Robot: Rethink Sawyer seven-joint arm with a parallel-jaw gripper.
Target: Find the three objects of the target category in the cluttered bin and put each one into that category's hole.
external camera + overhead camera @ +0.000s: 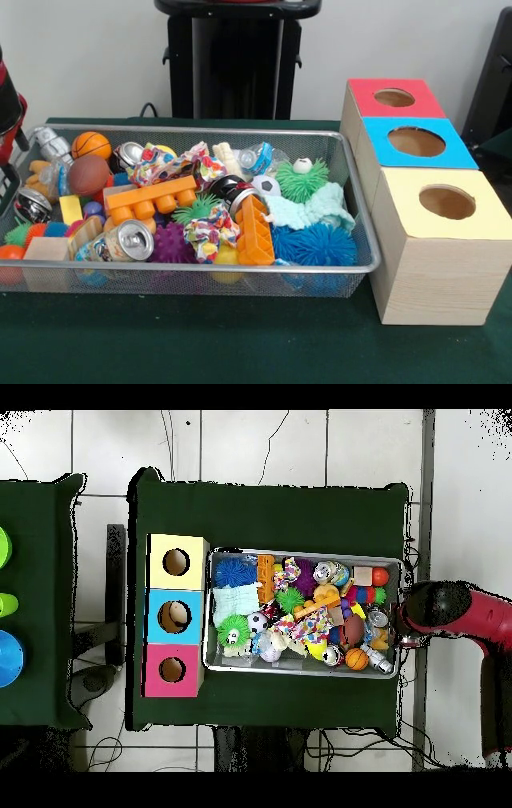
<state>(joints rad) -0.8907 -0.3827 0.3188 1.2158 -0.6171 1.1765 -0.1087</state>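
The bin [200, 270] of silver wire mesh sits on the green table, packed with toys; it also shows in the overhead view [304, 671]. A yellow-orange toy animal [39, 170] lies at the bin's far left end. A yellow toy [226, 256] lies low at the front wall, mostly hidden under an orange block [256, 232]. I cannot make out the duckling. The gripper [10, 120] shows only as red and black parts at the left edge, beside the bin's end. In the overhead view the gripper [408, 624] is at the bin's right end.
Three wooden boxes stand in a row beside the bin, each with a round hole: red top [394, 98], blue top [416, 142], yellow top [446, 202]. The bin also holds spiky balls [314, 244], cans [128, 240], a basketball [90, 145] and a long orange block [150, 200].
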